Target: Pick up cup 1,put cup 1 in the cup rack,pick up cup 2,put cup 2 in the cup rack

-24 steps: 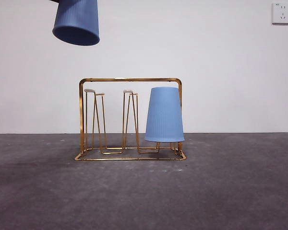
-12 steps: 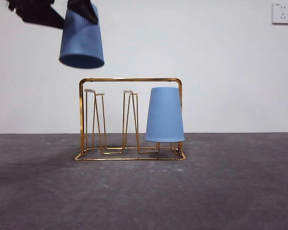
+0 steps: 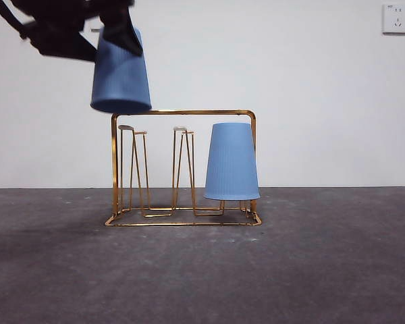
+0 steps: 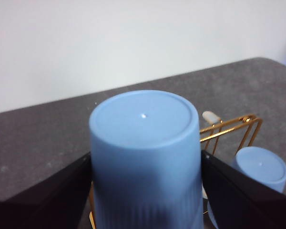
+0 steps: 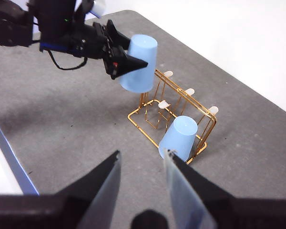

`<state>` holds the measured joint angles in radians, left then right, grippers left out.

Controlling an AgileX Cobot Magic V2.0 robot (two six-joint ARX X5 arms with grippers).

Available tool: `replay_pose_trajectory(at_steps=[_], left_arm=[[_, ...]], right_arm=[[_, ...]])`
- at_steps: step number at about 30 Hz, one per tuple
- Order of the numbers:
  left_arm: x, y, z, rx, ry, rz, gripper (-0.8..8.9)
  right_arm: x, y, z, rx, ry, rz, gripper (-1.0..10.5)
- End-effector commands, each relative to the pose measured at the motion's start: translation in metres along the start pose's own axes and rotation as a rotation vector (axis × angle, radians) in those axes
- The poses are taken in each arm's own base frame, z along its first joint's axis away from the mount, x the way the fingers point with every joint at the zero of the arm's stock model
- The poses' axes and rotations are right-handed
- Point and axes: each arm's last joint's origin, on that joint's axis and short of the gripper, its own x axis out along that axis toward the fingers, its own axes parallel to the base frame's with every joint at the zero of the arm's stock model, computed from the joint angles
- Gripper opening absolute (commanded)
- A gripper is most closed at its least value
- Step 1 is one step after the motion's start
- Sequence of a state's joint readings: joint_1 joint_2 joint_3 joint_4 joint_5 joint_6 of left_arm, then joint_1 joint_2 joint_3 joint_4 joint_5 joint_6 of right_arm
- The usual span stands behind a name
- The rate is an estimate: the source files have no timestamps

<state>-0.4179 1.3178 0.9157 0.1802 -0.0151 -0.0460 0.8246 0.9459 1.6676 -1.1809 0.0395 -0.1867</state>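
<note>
Plain white wall point(image 3: 310, 81) standing behind, dark grey speckled table point(image 3: 324, 270) spreading beneath the gripper, white wall socket point(image 3: 396, 18) sitting high, well apart from it, soft even light falling

Worktop point(image 3: 324, 270): dark grey, speckled. Cup rack point(image 3: 183, 167) stands directly on it, flat wire base resting on surface.

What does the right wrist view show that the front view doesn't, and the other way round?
Only the right wrist view shows the right gripper, open and empty, waiting away from the cup rack. Only the front view shows the wall socket. Both show the left gripper clamping an upside-down blue cup above the rack's end, and a second blue cup already on a peg.
</note>
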Motion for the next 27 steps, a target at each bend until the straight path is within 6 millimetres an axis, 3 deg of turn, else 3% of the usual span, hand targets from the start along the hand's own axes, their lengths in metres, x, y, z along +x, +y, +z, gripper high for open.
replay_pose_trajectory(at_steps=[1, 14, 27], left_arm=[[0.008, 0.0, -0.008, -0.006, 0.011, 0.004, -0.08], [0.029, 0.001, -0.03, -0.005, 0.083, 0.013, -0.08], [0.03, 0.002, -0.065, -0.029, 0.093, 0.015, -0.08]], right_arm=[[0.001, 0.0, 0.0, 0.021, -0.003, -0.002, 1.6], [0.001, 0.0, 0.0, 0.023, -0.001, -0.002, 1.6], [0.002, 0.0, 0.001, 0.023, -0.009, -0.003, 1.6]])
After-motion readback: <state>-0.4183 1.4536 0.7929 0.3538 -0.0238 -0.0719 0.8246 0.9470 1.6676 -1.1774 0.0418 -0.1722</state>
